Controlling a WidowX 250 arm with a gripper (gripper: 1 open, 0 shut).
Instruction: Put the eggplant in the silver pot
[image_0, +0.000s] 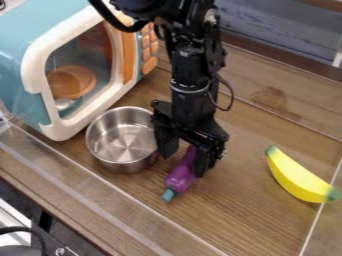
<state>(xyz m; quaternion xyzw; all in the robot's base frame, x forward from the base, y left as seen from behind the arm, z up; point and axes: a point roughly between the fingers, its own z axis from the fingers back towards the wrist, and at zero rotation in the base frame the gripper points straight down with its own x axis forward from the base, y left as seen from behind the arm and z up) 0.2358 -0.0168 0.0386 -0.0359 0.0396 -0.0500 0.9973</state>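
Gripper points down with fingers spread wide over the upper end of the eggplant, lying on the worktop just right of the silver pot; best straddle its middle squarely before clamping.

The end effector hides the upper end of the eggplant.

No text, label, brand or number is showing legibly anywhere. The microwave is facing the camera with a plain front; any small markings on it are probably too blurred to be making out.
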